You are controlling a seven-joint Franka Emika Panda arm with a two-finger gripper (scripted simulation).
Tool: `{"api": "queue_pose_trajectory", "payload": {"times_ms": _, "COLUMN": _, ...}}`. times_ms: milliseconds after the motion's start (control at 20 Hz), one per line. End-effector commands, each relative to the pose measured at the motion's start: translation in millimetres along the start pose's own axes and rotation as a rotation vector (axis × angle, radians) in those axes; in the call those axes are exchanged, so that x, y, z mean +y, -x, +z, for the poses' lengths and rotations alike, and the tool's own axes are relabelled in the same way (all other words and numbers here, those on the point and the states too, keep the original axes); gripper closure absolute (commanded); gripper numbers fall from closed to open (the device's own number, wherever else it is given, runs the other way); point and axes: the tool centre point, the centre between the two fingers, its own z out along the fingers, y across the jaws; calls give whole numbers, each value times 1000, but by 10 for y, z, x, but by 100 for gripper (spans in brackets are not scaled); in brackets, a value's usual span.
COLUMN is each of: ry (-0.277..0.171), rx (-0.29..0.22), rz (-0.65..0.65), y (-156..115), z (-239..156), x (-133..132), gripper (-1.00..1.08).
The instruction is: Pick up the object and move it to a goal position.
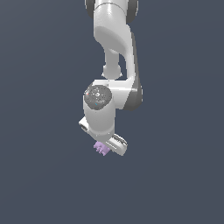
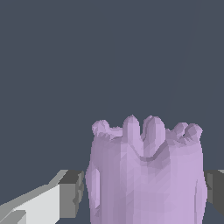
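One white arm (image 1: 114,48) fills the middle of the exterior view, reaching down from twelve o'clock against a plain slate-grey ground. At its lower end the gripper (image 1: 106,146) hangs, tilted toward five o'clock. The object (image 1: 101,148), a small lilac lump with short bumps, sits at the gripper's tip, at about six o'clock from the wrist's round grey cap (image 1: 97,96). It touches the white finger body beside it and is partly hidden by it. Whether it rests on a surface or is in the air cannot be told from this view.

In the wrist view, the object (image 2: 146,175) is large and close, its row of rounded bumps along the edge farthest from the camera. One grey pad (image 2: 71,194) meets it on one flank and another grey pad (image 2: 215,190) on the opposite flank, so the jaws are closed against it, holding it between them.
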Motion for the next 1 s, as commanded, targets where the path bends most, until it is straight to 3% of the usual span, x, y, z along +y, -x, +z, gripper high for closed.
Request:
{"api": "queue_pose_trajectory", "payload": {"times_ms": 0, "ry": 0, "rx": 0, "rz": 0, "y": -148, "z": -195, "x": 164, "gripper": 108}}
{"api": "queue_pose_trajectory", "payload": {"times_ms": 450, "ry": 2, "rx": -1, "rz": 0, "y": -640, "z": -797, "x": 655, "gripper": 108}}
{"api": "queue_pose_trajectory", "payload": {"times_ms": 950, "ry": 2, "rx": -1, "rz": 0, "y": -864, "z": -1047, "x": 849, "gripper": 108}}
